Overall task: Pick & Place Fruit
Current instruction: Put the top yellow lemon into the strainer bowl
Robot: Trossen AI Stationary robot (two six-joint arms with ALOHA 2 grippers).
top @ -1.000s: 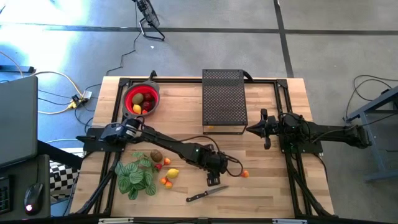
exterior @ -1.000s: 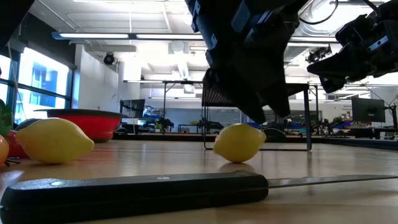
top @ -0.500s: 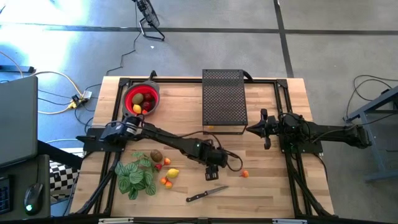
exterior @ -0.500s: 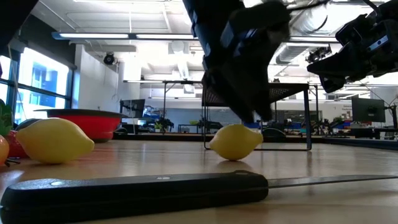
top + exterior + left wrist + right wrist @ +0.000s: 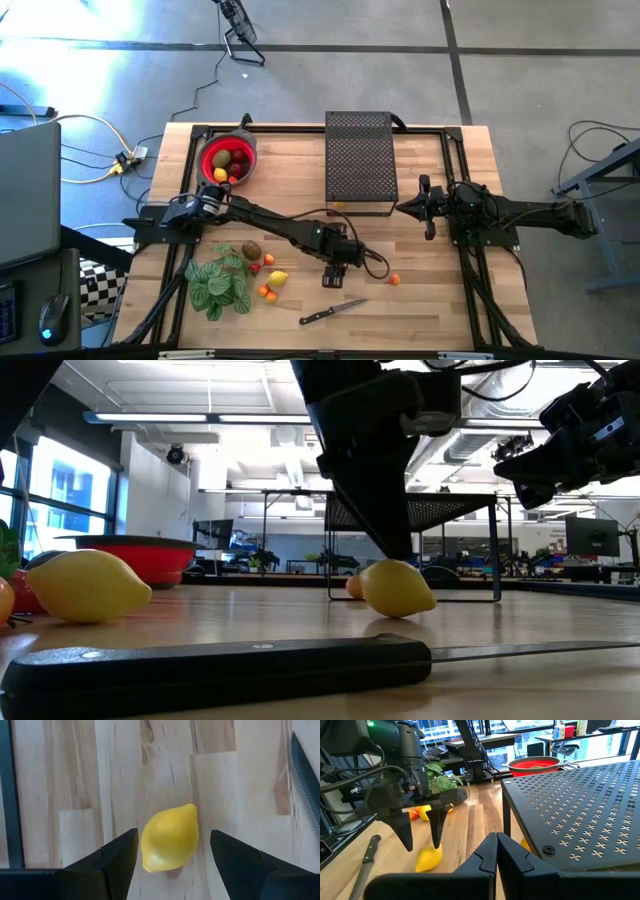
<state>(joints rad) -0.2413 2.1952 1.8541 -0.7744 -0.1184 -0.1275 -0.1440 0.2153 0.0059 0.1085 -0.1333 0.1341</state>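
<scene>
My left gripper [image 5: 335,274] is open and points down over a yellow lemon [image 5: 169,839] lying on the table near its middle front. One finger stands on each side of the lemon [image 5: 397,588]. In the high view the gripper hides it. A second lemon [image 5: 278,278], a brown kiwi [image 5: 250,250] and tiny orange fruits [image 5: 267,292] lie beside the leafy plant. Another orange one [image 5: 394,280] lies alone. More fruit sits in the red bowl [image 5: 207,150]. My right gripper [image 5: 496,845] is shut and waits near the table's right side, touching nothing. My left gripper stands astride the lemon [image 5: 150,845] from above, its fingers [image 5: 436,837] pointing down and the lemon's length running between them. The lemon rests on the table. I cannot tell whether a finger touches it.
A black-handled knife [image 5: 332,312] lies just in front of the left gripper. A black perforated stand [image 5: 360,162] takes the table's far middle. The green striped plant [image 5: 220,283] lies at the near left. Bare wood shows between the stand and the right arm.
My left gripper has moved a little toward the table's far edge, so its open fingers now stand around the lemon. The lemon has shifted slightly along the table and turned a bit.
</scene>
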